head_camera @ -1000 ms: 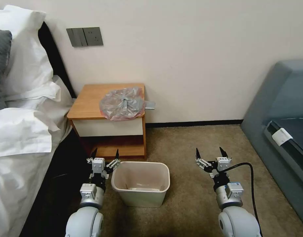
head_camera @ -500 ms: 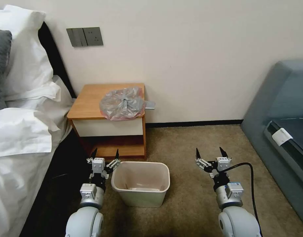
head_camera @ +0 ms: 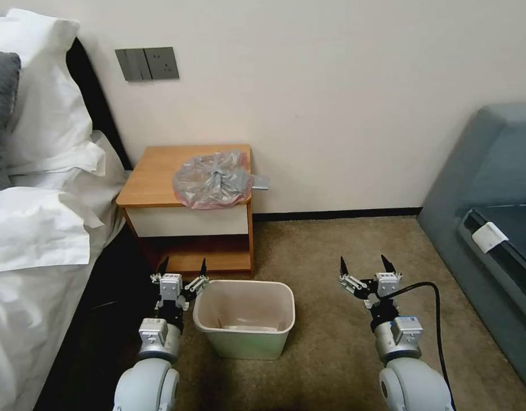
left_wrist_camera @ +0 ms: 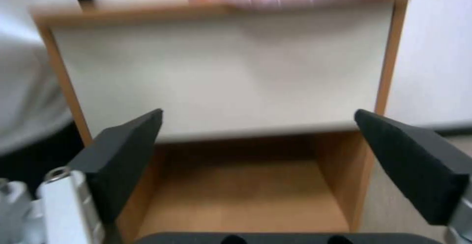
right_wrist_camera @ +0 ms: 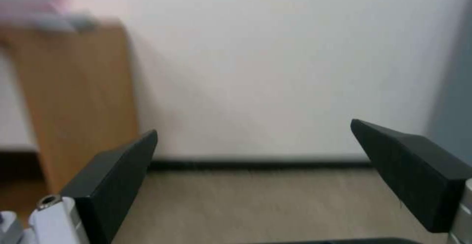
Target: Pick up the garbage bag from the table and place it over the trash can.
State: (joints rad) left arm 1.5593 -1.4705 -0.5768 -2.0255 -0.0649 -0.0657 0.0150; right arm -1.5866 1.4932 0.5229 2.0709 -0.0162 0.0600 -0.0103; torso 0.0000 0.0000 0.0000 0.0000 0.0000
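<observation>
One crinkly translucent grey plastic garbage bag [head_camera: 213,178] with a pinkish edge sits on the right half of the small orange-brown wooden bench [head_camera: 154,171], bunched up and hanging a bit over the front edge above the white drawer front. Honestly nothing differs from a second ago: bag, bin and both arms are exactly where they were, and the camera hasn't shifted either.

One cream-white rectangular plastic trash can [head_camera: 244,317] with a rolled rim stands on the brown carpet [head_camera: 331,251] in front of the bench, lower than it and well apart from the bag.

Two tools: the left tool [head_camera: 181,268] hovers just beside the bin's left rim, in front of the bench's lower shelf, fingers spread wide with nothing between them. The right tool [head_camera: 363,265] hangs over bare carpet to the right of the bin, also spread wide and holding nothing.

One white-sheeted bed [head_camera: 40,228] on the left, one grey-blue sofa [head_camera: 491,188] on the right.
</observation>
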